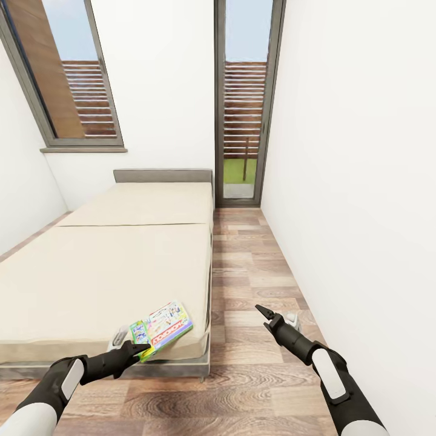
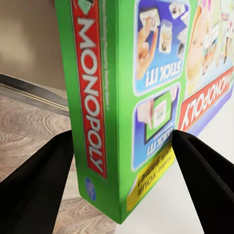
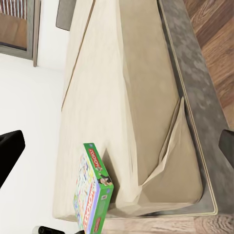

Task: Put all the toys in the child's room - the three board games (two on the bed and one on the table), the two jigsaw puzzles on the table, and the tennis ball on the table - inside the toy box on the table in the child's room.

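Lower left of head view: left gripper [image 1: 140,350] spread open around board game [image 1: 162,328] at bed [image 1: 103,272] corner. Right gripper [image 1: 265,315] open over floor [image 1: 254,260].

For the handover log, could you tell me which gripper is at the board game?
The left gripper: its fingers straddle the board game at the bed's corner; the right gripper hangs over floor.
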`<state>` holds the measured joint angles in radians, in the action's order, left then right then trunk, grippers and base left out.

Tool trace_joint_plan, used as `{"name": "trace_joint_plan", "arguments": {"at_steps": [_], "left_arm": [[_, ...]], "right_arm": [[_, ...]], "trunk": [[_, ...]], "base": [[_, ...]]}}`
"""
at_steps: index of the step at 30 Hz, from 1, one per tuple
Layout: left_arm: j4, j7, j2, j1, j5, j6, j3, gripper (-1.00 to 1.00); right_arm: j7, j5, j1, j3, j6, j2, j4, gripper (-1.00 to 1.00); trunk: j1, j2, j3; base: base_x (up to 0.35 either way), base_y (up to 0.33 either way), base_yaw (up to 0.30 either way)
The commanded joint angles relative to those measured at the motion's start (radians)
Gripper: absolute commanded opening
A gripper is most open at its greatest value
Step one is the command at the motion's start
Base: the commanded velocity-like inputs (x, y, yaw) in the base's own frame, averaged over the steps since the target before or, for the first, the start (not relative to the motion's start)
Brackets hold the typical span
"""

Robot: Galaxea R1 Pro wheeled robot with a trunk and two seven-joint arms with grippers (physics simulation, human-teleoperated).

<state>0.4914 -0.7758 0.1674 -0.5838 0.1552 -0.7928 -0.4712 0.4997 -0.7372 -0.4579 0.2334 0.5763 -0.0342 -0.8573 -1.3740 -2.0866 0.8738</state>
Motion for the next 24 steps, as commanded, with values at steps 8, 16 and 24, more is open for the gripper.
{"name": "trace_joint_plan", "arguments": {"at_steps": [8, 16, 24], "left_arm": [[0.0, -0.006, 0.0, -0.001, -0.007, -0.001, -0.003, -1.0], [0.0, -0.013, 0.001, -0.001, -0.006, -0.002, -0.004, -1.0], [0.0, -0.018, 0.007, -0.001, -0.006, -0.002, -0.006, -1.0]], "right_arm": [[0.002, -0.004, -0.001, 0.004, 0.008, -0.001, 0.0, 1.0], [0.002, -0.004, -0.001, 0.004, 0.008, -0.001, 0.0, 1.0], [0.003, -0.004, -0.001, 0.004, 0.008, -0.002, 0.0, 1.0]], "trunk": [[0.019, 0.035, -0.015], [0.05, 0.091, -0.04], [0.081, 0.147, -0.065]], "base": [[0.0, 0.0, 0.0], [0.0, 0.0, 0.0], [0.0, 0.0, 0.0]]}}
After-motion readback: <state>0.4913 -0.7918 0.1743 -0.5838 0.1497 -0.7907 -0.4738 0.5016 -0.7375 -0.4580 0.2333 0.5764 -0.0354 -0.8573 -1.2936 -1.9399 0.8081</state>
